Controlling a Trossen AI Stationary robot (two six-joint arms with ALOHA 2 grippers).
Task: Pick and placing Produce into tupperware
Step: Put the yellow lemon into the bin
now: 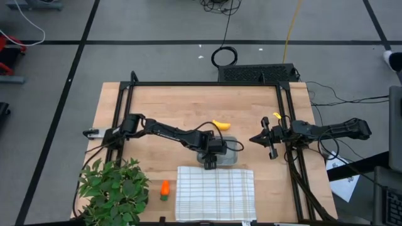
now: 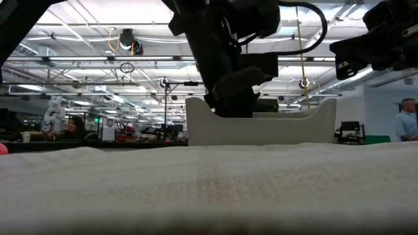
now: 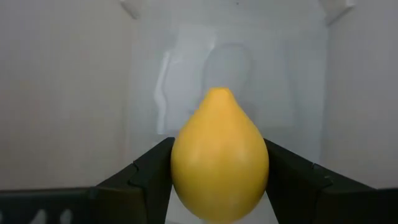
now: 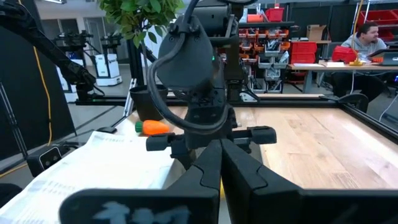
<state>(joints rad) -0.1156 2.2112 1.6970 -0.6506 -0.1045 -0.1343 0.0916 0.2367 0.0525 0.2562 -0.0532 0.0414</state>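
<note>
Pale wooden surface (image 1: 182, 107) inside a black frame, seen whole only from above. Leafy green plant (image 1: 113, 188) at the near left corner, partly cut off by the picture's edge. White checked cloth (image 1: 215, 193) at the near middle; in the low view fills the whole foreground as a blurred white band and hides most of the surface behind it. Small shallow translucent grey square container (image 1: 225, 152) just beyond the cloth, touching or nearly touching its far edge; from above largely covered by the left arm, in the low view only its pale wall (image 2: 294, 127) visible.

Left hand (image 1: 210, 161) down over the container's left part, fingers (image 3: 146, 180) partly open and clamped on either side of a small yellow lemon-like lump (image 3: 219, 155), held above the container's pale floor; contact with that floor not discernible. Right hand (image 1: 255, 139) hovering to the right of the container, well apart from it, fingers closed together with nothing between them.

Curved yellow toy banana (image 1: 220, 125) on the wood just beyond the container. Orange toy carrot with green top (image 1: 164, 189) between plant and cloth.
</note>
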